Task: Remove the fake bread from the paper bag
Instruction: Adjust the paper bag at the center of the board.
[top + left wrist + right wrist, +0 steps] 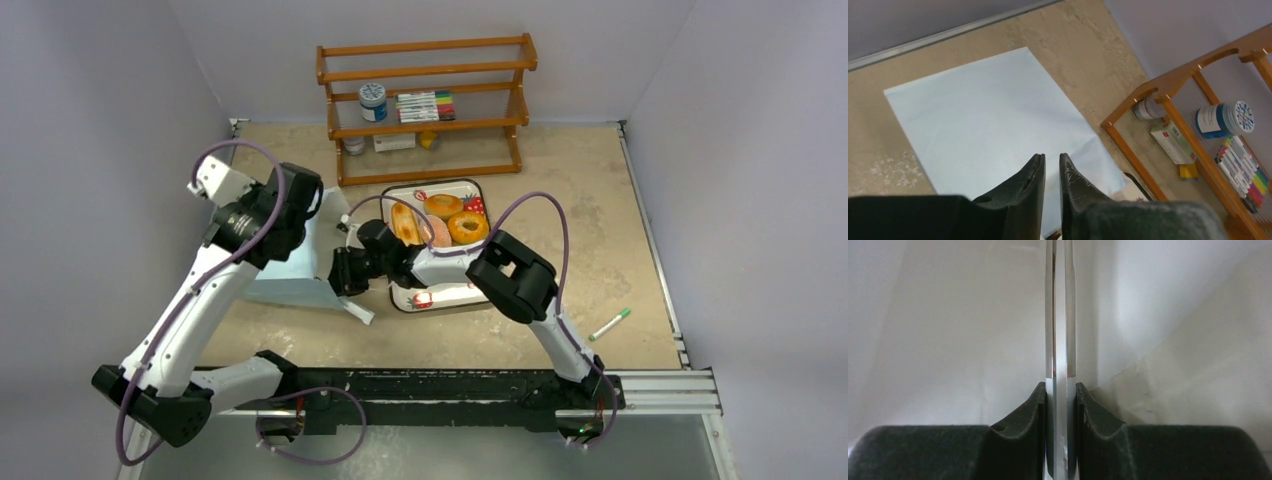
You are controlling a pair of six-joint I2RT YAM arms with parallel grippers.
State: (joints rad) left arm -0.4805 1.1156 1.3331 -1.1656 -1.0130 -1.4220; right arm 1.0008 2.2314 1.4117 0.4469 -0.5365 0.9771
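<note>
My right fingers (1034, 412) were clenched on the thin mouth wall of the paper bag (295, 280), lying on the desk (600, 200); my left fingers (1030, 180) hovered above it, barely apart, empty. Fake bread (440, 222) sat on the tray (455, 297). Bag looked light, floppy, tear-prone: I'd grip the rim, gently.

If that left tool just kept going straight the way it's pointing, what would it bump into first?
Most likely the left side wall: the left tool points out over the paper bag toward it, with nothing in between. The gap to it is hard to judge.
</note>
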